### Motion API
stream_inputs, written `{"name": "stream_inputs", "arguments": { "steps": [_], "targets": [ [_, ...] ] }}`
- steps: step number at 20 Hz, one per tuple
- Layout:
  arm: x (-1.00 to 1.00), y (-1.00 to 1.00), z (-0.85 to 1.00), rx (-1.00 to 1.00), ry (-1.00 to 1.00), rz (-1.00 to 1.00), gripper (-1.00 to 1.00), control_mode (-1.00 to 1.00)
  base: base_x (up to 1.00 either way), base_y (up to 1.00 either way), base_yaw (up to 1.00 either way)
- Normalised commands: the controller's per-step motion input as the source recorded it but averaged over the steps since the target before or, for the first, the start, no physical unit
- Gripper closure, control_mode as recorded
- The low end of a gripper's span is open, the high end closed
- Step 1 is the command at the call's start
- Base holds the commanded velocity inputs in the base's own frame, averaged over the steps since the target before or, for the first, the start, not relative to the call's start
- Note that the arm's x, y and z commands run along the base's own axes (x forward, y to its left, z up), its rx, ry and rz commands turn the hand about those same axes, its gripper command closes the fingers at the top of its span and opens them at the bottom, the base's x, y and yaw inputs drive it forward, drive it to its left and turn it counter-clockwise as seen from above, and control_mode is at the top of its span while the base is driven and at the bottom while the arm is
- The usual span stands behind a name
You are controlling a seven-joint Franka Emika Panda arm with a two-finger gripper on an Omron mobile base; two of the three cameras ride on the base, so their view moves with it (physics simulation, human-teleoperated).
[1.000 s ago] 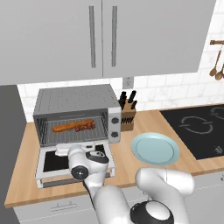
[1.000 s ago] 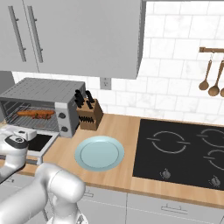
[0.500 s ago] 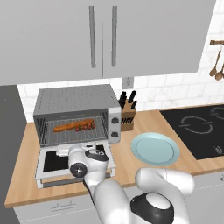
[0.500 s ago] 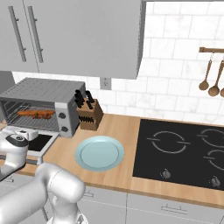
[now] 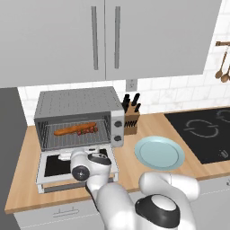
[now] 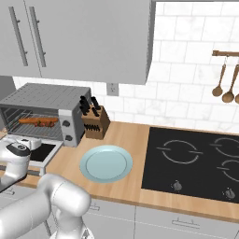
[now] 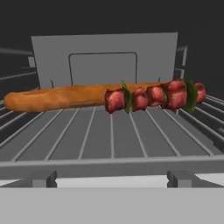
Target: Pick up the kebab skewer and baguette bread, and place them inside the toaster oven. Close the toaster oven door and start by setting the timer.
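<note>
The toaster oven (image 5: 76, 104) stands on the counter with its door (image 5: 51, 164) dropped flat. On the wire rack lies the orange-brown baguette bread (image 5: 69, 131) (image 7: 57, 97), and the kebab skewer (image 5: 91, 130) (image 7: 148, 97) rests against its right end. The right base view shows both too: the baguette (image 6: 29, 120) and the skewer (image 6: 47, 123). My gripper (image 5: 85, 162) (image 6: 18, 148) hovers over the lowered door, facing into the oven. It is open and holds nothing. Its fingertips are visible in the hand view.
Two round knobs (image 5: 118, 125) sit on the oven's right panel. A knife block (image 5: 131, 121) stands just right of the oven. A pale blue plate (image 5: 159, 152) lies beyond it, then a black cooktop (image 5: 202, 134). Wall cabinets hang overhead.
The arm's lower links have shifted slightly, and the hand stays in front of the oven. The baguette and skewer have not moved.
</note>
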Motion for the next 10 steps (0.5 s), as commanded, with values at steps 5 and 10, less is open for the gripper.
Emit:
{"name": "stream_inputs", "arguments": {
  "steps": [5,10],
  "targets": [
    [-0.03,0.00,0.08,0.00,0.00,0.00,-1.00,-1.00,0.00,0.00,0.00],
    [-0.26,0.00,0.38,-0.05,0.06,0.00,-1.00,-1.00,0.00,0.00,0.00]
  ]
}}
